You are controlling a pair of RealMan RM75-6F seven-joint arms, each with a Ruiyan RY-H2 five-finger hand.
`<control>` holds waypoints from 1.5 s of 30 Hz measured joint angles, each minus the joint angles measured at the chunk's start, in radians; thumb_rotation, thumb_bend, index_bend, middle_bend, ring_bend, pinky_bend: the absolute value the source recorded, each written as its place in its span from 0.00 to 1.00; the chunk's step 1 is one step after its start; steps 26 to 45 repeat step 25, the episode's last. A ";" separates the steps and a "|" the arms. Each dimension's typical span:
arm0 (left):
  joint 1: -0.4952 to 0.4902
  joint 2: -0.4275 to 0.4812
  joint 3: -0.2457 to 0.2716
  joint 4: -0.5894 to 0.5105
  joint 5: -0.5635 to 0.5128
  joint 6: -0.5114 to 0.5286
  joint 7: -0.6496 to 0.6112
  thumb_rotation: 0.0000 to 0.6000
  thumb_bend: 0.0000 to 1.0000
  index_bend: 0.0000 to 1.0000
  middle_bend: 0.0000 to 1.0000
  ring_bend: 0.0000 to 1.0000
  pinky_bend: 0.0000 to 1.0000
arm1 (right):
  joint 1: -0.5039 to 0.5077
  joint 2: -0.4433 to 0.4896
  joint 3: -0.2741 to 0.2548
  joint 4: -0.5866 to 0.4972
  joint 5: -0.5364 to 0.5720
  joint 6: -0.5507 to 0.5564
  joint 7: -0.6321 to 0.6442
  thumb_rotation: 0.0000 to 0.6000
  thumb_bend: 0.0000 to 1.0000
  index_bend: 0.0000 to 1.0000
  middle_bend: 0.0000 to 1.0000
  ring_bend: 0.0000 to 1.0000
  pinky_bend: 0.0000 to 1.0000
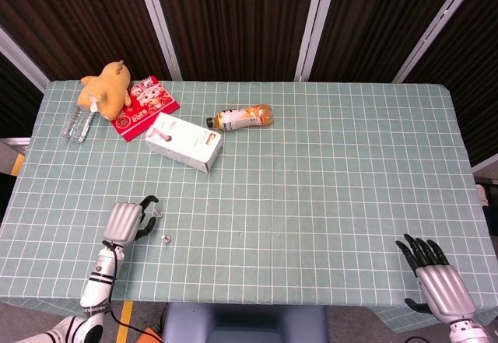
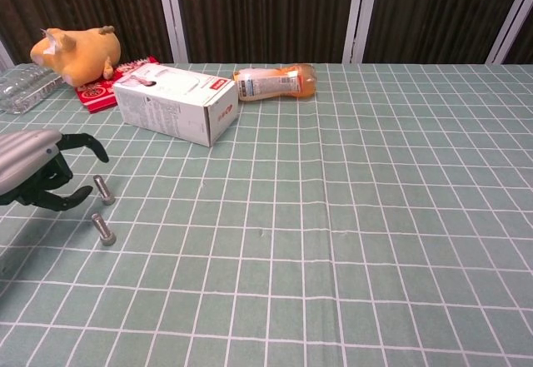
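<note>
At the lower left of the head view, the left hand, fingers spread and holding nothing, is hovering just left of two small silver metal bolts standing upright apart on the green checked tablecloth.

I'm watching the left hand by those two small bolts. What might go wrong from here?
The left hand is open, fingers spread just beside the upper bolt. The bolts are small and upright, so a finger could nudge one and tip it over. The lower bolt stands close by, and closing fingers might knock it too.
</note>
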 measured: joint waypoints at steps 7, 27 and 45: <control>0.035 0.108 0.042 -0.096 0.067 0.097 -0.005 1.00 0.39 0.08 0.24 0.20 0.35 | -0.004 0.003 0.000 -0.001 -0.009 0.015 0.006 1.00 0.16 0.00 0.00 0.00 0.00; 0.348 0.507 0.290 -0.366 0.320 0.427 -0.090 1.00 0.37 0.00 0.00 0.00 0.05 | -0.026 -0.007 -0.015 0.007 -0.071 0.065 -0.003 1.00 0.16 0.00 0.00 0.00 0.00; 0.348 0.507 0.290 -0.366 0.320 0.427 -0.090 1.00 0.37 0.00 0.00 0.00 0.05 | -0.026 -0.007 -0.015 0.007 -0.071 0.065 -0.003 1.00 0.16 0.00 0.00 0.00 0.00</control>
